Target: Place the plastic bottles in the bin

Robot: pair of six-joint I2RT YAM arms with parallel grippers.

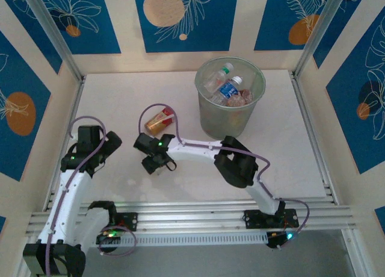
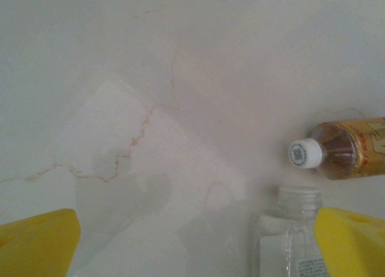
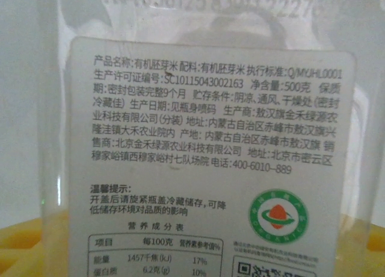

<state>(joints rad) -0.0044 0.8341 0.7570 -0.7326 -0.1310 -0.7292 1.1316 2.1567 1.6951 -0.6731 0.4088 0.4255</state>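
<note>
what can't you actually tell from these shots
Right hand open or shut: the right wrist view sits too close on the clear bottle; from above it is dark and small.
Count of bottles in the bin: top view, overlapping, behind the translucent wall.
Amber bottle label: cut by the right edge, left wrist view.
Clear bottle's base: left wrist view, bottom edge and yellow finger hide it.

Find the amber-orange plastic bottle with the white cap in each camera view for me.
Top external: amber-orange bottle lies left of the translucent grey-green round bin.
Left wrist: amber-orange bottle at right edge, white cap pointing left.
Right wrist: a clear bottle, printed label up close.
Shared landmark: the pale marbled table.
</note>
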